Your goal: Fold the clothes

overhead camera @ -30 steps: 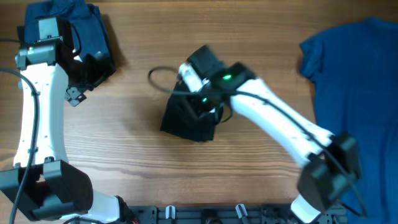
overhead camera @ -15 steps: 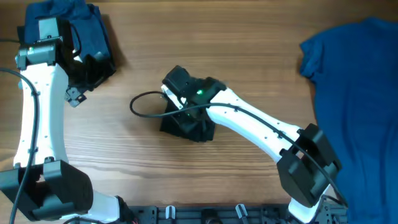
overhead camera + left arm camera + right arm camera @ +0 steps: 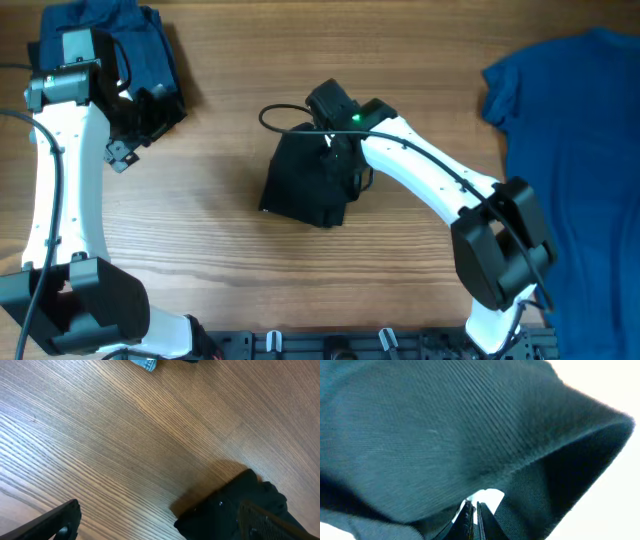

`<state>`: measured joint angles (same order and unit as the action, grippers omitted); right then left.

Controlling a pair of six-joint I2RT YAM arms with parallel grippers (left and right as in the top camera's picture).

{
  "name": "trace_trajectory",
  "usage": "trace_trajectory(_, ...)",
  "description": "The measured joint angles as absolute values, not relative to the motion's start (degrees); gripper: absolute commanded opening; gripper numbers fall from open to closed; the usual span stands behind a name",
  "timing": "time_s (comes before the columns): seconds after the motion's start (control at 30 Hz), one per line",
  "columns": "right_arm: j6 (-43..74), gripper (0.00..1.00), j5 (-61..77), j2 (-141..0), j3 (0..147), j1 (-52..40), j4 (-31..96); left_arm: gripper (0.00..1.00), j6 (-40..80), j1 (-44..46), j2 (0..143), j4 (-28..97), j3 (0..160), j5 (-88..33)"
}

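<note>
Looking from right up close, we saw the right gripper with its two fingers pressed together just above the black T-shirt. The dark cloth lay beyond the fingers and filled almost all of that view.

From above, we saw the black T-shirt lying in a small folded heap in the middle of the wooden table. The right gripper was at the far edge of the heap. The white right arm reached to it from the near right side. A black cable made a loop just beside the gripper.

Off to the right, well apart from the heap, a bright blue T-shirt lay spread out and ran off the edge of the view.

Farther away, in the far left corner, we saw a pile of dark blue T-shirts. The left gripper was by that pile with its fingers wide apart, over the wood. A bit of dark cloth lay beside one finger. We could not tell if that finger touched the cloth.
</note>
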<state>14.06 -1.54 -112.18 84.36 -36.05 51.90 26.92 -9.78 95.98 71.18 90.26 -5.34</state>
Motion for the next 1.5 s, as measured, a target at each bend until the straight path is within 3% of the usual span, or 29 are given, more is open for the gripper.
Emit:
trace_trajectory(0.13,19.29,0.05,-1.56,-107.98,86.61,-36.05,54.54,1.0,26.92,-9.78,95.98,71.13,90.26,-5.37)
trace_trajectory(0.27,20.23,0.16,-2.09,-91.83,96.09,-36.05,54.5,1.0,26.92,-9.78,95.98,71.11,90.26,-5.34)
trace_trajectory(0.37,18.79,0.14,7.44,-87.26,97.19,-36.05,49.93,1.0,26.92,-9.78,95.98,70.83,90.26,-5.37)
trace_trajectory(0.57,17.5,0.05,28.01,-103.81,96.92,-36.01,48.53,1.0,26.92,-9.78,95.98,70.72,90.26,-5.37)
trace_trajectory(0.73,18.39,0.04,37.91,-120.84,96.86,-34.33,48.34,1.0,26.92,-9.78,95.98,71.16,90.26,-5.37)
trace_trajectory(0.9,17.39,0.09,42.39,-127.5,96.66,-26.11,49.17,1.0,26.92,-9.78,95.98,71.18,90.26,-5.34)
trace_trajectory(1.3,16.4,0.04,55.79,-127.46,92.53,-21.47,48.03,1.0,26.92,-9.78,95.98,71.18,90.26,-5.34)
trace_trajectory(1.5,16.19,0.09,64.38,-110.69,92.01,-17.15,46.19,1.0,26.92,-9.78,95.98,71.18,90.26,-5.37)
